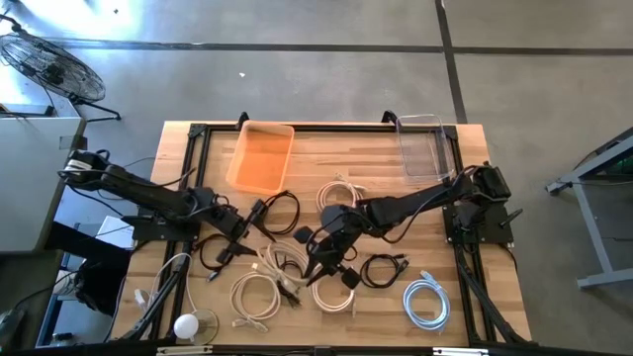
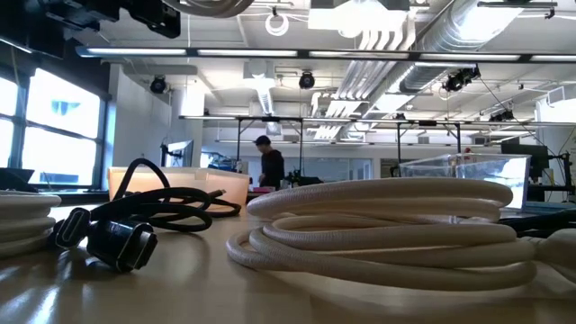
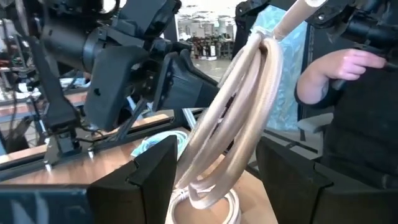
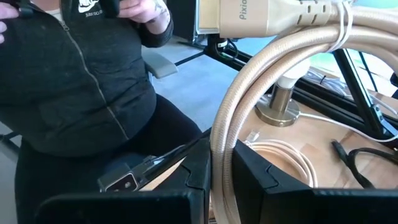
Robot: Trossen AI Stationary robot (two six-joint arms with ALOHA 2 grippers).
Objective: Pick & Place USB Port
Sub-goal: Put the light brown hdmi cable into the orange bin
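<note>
A beige cable coil [image 3: 239, 106] with a pale plug [image 4: 267, 18] hangs slanting in the left wrist view. My right gripper [image 4: 224, 163] is shut on it above the table's middle [image 1: 331, 255]. My left gripper [image 3: 217, 158] is open, left of it over black cables [image 1: 237, 232]; the coil shows beyond its fingers, apart from them as far as I can see. Another beige coil [image 2: 387, 225] and a black cable with a plug [image 2: 117, 238] lie flat on the table in the low view. My right gripper pinches several strands of the beige coil [image 4: 222, 134] between its two fingers, which lie across the strands. The coil's plug end rises past the fingers, and the loops hang slanting. The lowest loops [image 3: 208, 202] hang clear of the table.
An orange bin [image 1: 262, 153] and a clear bin [image 1: 425, 148] stand at the far edge. Black, beige and blue cable coils [image 1: 427, 300] and a white knob on a brass base [image 4: 283, 93] fill the near half. A person in a dark top [image 4: 81, 81] stands at the near edge.
</note>
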